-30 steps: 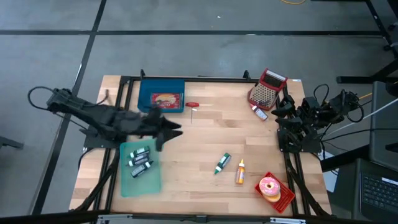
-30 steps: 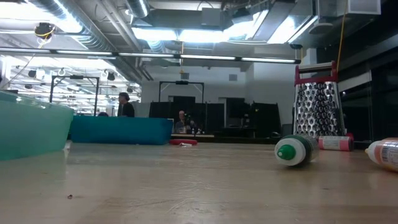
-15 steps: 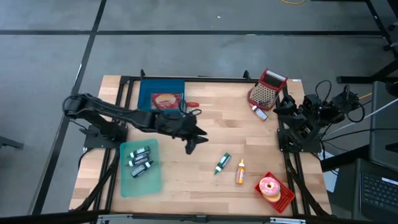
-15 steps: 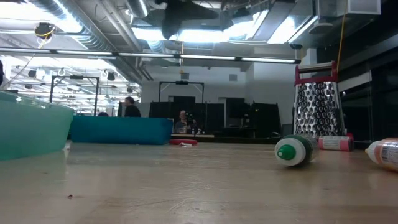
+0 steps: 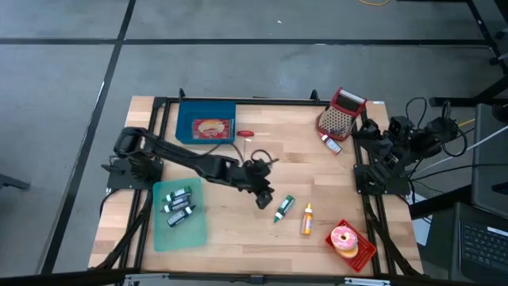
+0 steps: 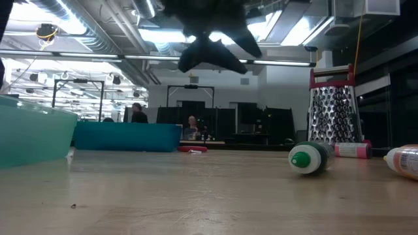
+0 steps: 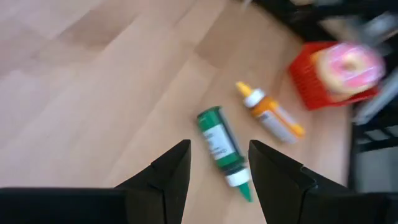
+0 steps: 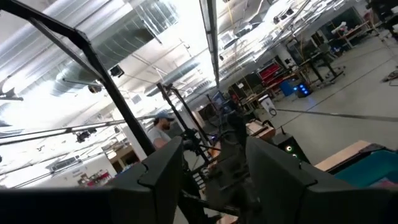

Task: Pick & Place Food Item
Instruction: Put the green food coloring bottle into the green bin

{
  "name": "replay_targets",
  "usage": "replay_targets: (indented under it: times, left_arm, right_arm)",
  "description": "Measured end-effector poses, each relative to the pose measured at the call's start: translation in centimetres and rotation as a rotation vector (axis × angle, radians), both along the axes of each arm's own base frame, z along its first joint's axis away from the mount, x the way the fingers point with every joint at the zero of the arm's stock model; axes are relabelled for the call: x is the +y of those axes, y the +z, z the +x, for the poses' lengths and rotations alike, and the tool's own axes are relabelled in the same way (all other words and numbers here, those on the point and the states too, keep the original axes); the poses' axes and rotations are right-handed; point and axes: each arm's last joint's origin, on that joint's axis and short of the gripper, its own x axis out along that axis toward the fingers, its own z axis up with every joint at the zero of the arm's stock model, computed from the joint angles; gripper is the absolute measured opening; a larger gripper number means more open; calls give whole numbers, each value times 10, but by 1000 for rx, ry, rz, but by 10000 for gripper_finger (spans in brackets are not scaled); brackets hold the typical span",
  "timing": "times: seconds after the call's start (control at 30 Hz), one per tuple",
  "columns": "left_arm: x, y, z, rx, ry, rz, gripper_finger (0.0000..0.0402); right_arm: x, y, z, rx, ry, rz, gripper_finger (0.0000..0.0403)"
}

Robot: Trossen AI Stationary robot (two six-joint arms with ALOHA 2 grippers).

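Left end effector (image 5: pixel 263 199), open and empty, had swung from the teal tray (image 5: pixel 159 232) to high above the table, still approaching the green bottle (image 5: pixel 283 208).

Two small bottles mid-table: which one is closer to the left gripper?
The green bottle. It lies well below and a little to the side of the left gripper, which is open above the table; the orange bottle lies farther on, toward the donut.

Green bottle (image 7: pixel 219 142), orange bottle (image 7: pixel 271 116), pink-frosted doughnut (image 7: pixel 347 63) on red tray (image 7: pixel 305 87).
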Motion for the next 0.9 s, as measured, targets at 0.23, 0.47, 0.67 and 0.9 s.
replay_targets:
  times: [0.23,0.47,0.67,0.9]
  left_arm:
    - [-8,7,45,129,61,47,157]
    - [-16,1,80,187,179,5,157]
    - [-25,-18,88,295,261,-68,157]
    - [-44,-18,86,290,281,-208,183]
  right_arm:
    - [-2,-1,0,21,-74,27,181]
    - [-2,-1,0,26,-96,-21,181]
    - [-2,-1,0,28,-91,-14,181]
    - [-1,-3,1,40,-77,-14,181]
